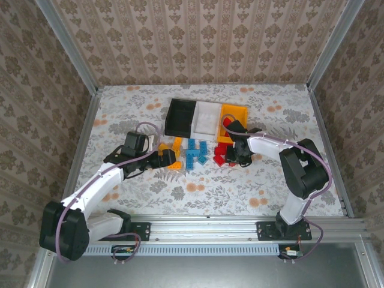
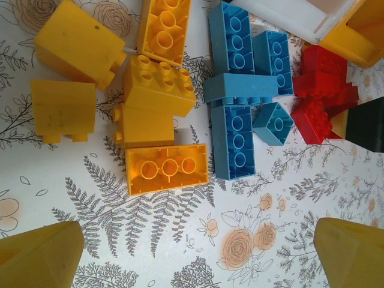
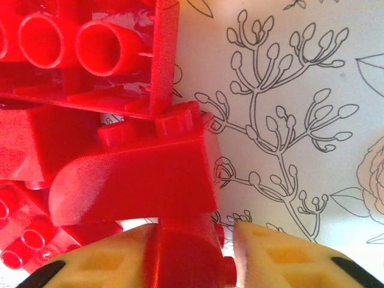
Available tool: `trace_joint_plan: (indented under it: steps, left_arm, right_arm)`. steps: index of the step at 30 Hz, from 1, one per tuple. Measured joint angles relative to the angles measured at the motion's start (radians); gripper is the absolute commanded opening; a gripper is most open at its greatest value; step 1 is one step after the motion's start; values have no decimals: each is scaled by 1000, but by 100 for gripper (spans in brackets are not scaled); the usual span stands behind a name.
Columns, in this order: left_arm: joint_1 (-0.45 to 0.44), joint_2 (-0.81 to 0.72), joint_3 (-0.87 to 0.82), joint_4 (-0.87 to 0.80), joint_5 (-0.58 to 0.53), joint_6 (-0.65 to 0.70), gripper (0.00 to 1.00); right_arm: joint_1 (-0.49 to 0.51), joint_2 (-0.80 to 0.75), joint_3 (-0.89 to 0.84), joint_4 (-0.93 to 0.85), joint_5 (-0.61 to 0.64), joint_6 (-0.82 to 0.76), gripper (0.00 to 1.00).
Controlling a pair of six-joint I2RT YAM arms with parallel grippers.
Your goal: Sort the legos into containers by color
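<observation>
Three containers stand side by side at the back: black [image 1: 180, 117], white [image 1: 207, 117] and orange-yellow [image 1: 240, 113]. In front of them the legos lie on the table in colour groups: orange-yellow [image 2: 167, 169], blue [image 2: 234, 141] and red [image 2: 318, 90]. My left gripper [image 2: 198, 252] hangs open well above the bare cloth on the near side of the orange-yellow bricks, with nothing between its fingers. Down in the red pile, my right gripper [image 3: 192, 258] is shut on a small red lego [image 3: 186, 246], which touches a larger red brick [image 3: 132, 180].
The floral tablecloth [image 1: 198, 192] runs free between the bricks and the arm bases. Patterned walls with metal rails close in the table on three sides. A corner of the white container [image 2: 288, 12] and of the orange-yellow one [image 2: 357, 36] lie past the bricks.
</observation>
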Motion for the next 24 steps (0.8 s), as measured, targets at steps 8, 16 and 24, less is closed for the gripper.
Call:
trace_joint_plan:
  steps: [8, 16, 24]
  left_arm:
    - [0, 0, 0, -2, 0, 0, 100]
    - [0, 0, 0, -7, 0, 2, 100]
    - [0, 23, 0, -4, 2, 1, 100]
  right_arm:
    - [0, -39, -14, 0, 0, 3, 24]
    - [-2, -212, -32, -46, 1, 6, 24]
    - [-65, -175, 208, -121, 0, -32, 25]
